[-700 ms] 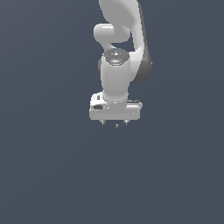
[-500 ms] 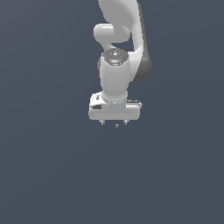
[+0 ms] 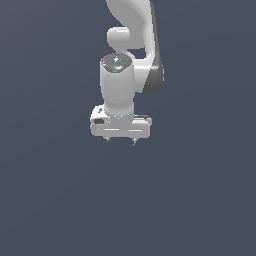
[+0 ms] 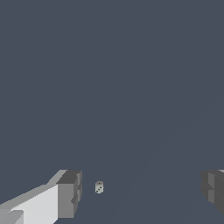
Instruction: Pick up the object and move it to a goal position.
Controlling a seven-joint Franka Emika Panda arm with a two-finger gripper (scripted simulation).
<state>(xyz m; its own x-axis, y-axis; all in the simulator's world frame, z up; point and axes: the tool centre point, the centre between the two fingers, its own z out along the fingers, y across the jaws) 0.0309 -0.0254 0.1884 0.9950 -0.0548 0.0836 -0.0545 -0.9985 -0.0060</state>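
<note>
The object (image 4: 99, 187) is a tiny pale cylinder with dark specks, lying on the dark floor in the wrist view, far below and between my fingers, closer to one fingertip (image 4: 70, 193). It does not show in the exterior view, where the hand covers that spot. My gripper (image 3: 120, 140) hangs from the white arm, pointing down, open wide with nothing between the fingers. In the wrist view the gripper (image 4: 142, 190) has its two dark pads far apart.
A uniform dark grey-blue floor (image 3: 60, 200) fills both views. No goal marker or other thing shows.
The arm and hand stand much as before, but the hand has moved a little to the left in the exterior view.
</note>
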